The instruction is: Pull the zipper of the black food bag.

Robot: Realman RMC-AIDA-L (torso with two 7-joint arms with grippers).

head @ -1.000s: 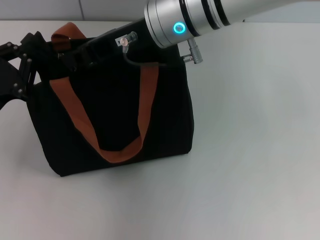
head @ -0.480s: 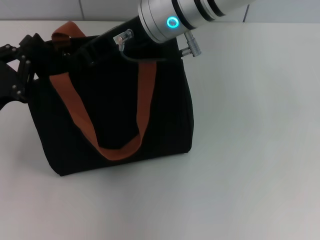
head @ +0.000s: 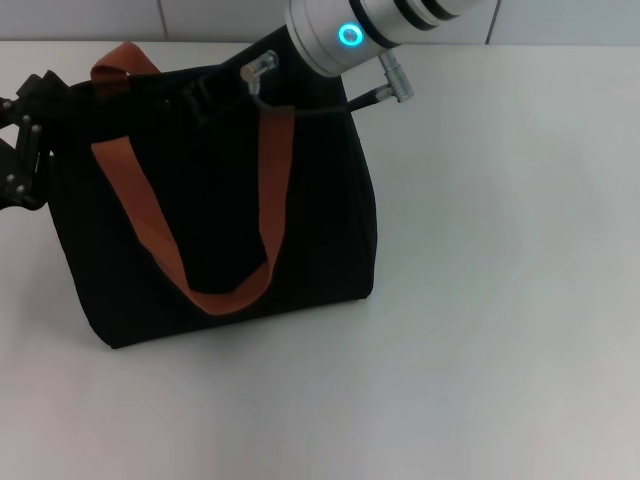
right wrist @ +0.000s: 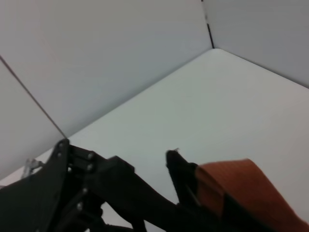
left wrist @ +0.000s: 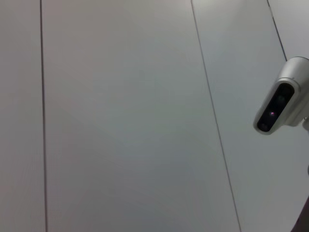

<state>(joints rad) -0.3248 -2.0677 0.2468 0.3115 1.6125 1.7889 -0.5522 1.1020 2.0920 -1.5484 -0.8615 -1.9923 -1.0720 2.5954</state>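
Note:
The black food bag point(head: 225, 190) stands upright on the white table at centre left, with its orange-brown straps point(head: 135, 210) hanging down its front. My right arm reaches in from the upper right, and its gripper point(head: 205, 95) is over the bag's top edge, dark against the fabric. My left gripper point(head: 28, 125) is at the bag's left end, touching it; it also shows in the right wrist view point(right wrist: 77, 188), beside a strap point(right wrist: 231, 188). The zipper is hidden.
The white table point(head: 500, 300) extends to the right and front of the bag. A tiled wall runs along the back. The left wrist view shows only wall panels and a white camera point(left wrist: 280, 104).
The bag has shifted a little to the left and its top strap with it. My right arm has moved slightly up and back. My left gripper has moved a little to the left.

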